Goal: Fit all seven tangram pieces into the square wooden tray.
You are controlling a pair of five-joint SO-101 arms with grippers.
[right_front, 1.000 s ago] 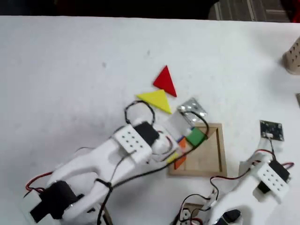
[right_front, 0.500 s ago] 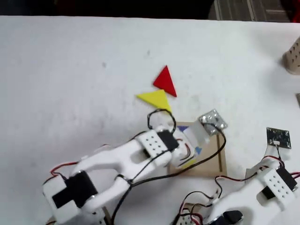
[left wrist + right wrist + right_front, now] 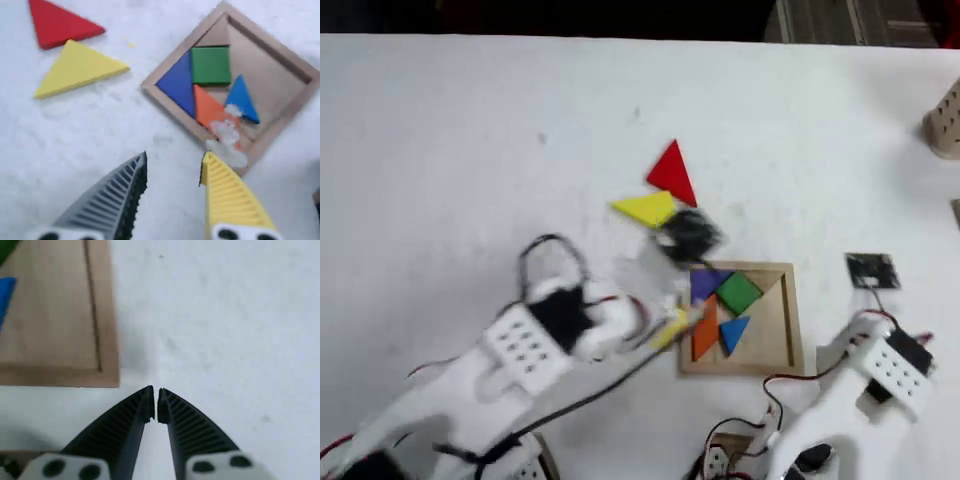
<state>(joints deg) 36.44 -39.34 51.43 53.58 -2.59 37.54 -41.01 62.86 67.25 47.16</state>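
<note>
We see the square wooden tray (image 3: 788,320) lying flat on the white desk (image 3: 470,150), close to the edge where the two arms stand and somewhat toward the right-hand corner. Five pieces lie inside it, packed against one side: a dark blue triangle (image 3: 179,85), a green square (image 3: 210,65) touching it, an orange parallelogram (image 3: 207,109) beside both, a small wood-coloured triangle in the tray's corner by the green square, and a small light blue triangle (image 3: 242,97) next to the orange one. The rest of the tray's floor is bare wood. Two more pieces lie outside on the desk, past the tray toward the far edge: a flat yellow triangle (image 3: 645,208) near the tray's corner, and a red triangle (image 3: 672,172) just beyond it. The two are almost touching at one point. The left tool (image 3: 174,157) hangs over bare desk just beside the tray's outer rim, its grey and yellow fingers spread with nothing between them. The right tool (image 3: 155,402) sits low over the desk by another corner of the tray, its two dark fingers pressed nearly together and pinching nothing. A pale wooden block with holes (image 3: 945,120) stands at the desk's right edge.
</note>
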